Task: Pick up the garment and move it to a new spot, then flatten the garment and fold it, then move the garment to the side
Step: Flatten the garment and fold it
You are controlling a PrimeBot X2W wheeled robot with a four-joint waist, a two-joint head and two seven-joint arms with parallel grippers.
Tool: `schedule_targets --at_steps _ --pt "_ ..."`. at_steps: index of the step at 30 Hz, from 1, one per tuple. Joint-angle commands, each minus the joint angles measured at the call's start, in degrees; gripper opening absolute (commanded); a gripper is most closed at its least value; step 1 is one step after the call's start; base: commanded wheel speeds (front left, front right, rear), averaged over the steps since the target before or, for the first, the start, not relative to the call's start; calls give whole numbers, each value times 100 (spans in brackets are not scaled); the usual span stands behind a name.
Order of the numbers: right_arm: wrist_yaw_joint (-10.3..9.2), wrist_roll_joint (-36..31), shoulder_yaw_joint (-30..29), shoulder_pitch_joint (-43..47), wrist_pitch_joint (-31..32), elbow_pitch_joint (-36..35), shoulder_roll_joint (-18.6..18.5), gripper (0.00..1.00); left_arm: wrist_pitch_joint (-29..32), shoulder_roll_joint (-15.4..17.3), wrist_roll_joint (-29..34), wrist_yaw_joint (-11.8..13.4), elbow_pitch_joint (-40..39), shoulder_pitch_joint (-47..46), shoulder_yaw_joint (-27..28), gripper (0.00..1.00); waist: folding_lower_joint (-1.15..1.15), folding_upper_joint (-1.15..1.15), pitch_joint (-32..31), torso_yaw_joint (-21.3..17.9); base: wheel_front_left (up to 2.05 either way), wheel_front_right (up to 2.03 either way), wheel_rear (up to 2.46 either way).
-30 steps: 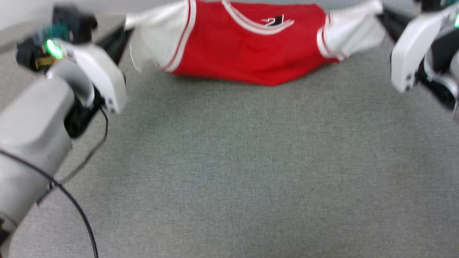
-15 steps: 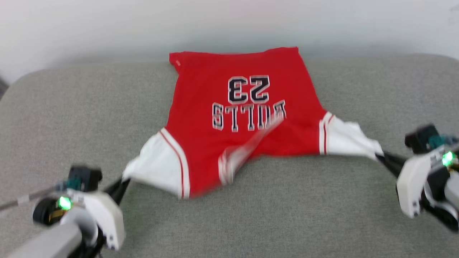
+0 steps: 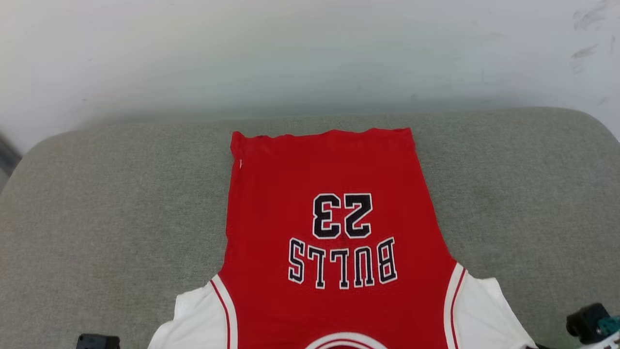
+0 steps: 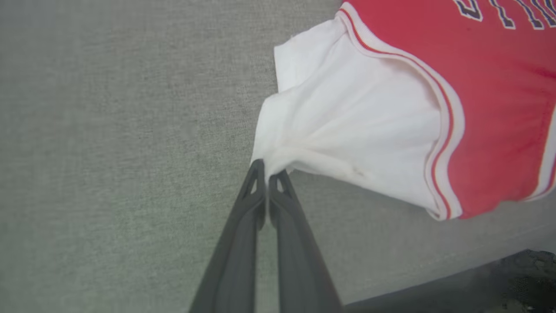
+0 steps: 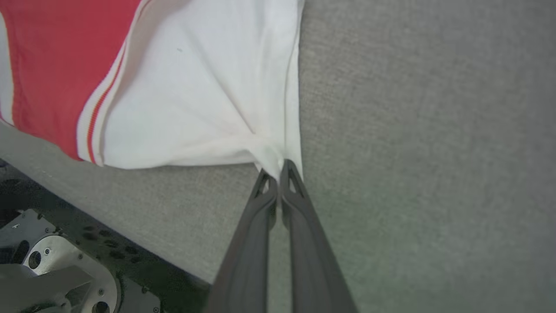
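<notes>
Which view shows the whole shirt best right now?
The head view: the shirt lies spread, print up, nearly all in frame. The left wrist view shows one white sleeve pinched by the left gripper; the right wrist view, the other sleeve in the right gripper.

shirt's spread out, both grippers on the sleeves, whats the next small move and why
Probably lower both sleeve tips and let go: the garment lies spread on the grey cushion, while the left gripper and right gripper pinch white sleeves that bunch at the pinch.
</notes>
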Motion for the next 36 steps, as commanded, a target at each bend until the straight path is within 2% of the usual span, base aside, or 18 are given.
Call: schedule_targets --at_steps 1,6,10,11,12,13,17,22,26,31,36 --pt "-8 27 -40 124 16 -7 -65 0 -33 37 -38 48 -13 99 29 0 2 0 -2 -2 0 0 0" --pt "-8 -161 -305 569 165 -189 -90 0 -60 1 -42 194 -250 367 124 0 2 0 62 26 0 0 0" --pt "-8 -179 -716 613 397 -294 52 0 -83 -18 71 278 -409 325 260 0 2 0 145 81 0 0 0" --pt "-8 -243 -861 542 444 -315 60 22 -84 -34 83 311 -459 297 346 0 2 0 174 97 0 0 0" --pt "-8 -291 -990 488 494 -338 60 65 -88 -44 109 337 -509 268 405 0 2 0 202 115 0 0 0" --pt "-7 -358 -1125 431 534 -374 46 100 -91 -48 170 360 -546 251 453 0 2 0 226 138 0 0 0" --pt "-7 -626 -1798 164 719 -687 -142 100 -97 -87 340 467 -769 228 675 0 2 0 358 191 0 0 0" --pt "-6 -1003 -2949 -324 990 -1257 -413 100 -94 -147 623 618 -1050 310 1008 0 2 0 633 246 0 0 0" --pt "-6 -1384 -3847 -834 1420 -1746 -417 100 -93 -271 855 666 -1255 343 1265 0 2 0 977 382 0 0 0" --pt "-6 -1789 -4462 -1694 2467 -2268 -217 100 -89 -462 1168 606 -1366 268 1452 0 2 0 1490 619 0 0 0" --pt "-6 -1822 -4538 -2745 3847 -2162 39 100 -89 -717 1469 506 -1382 38 1621 0 2 0 2023 928 0 0 0"
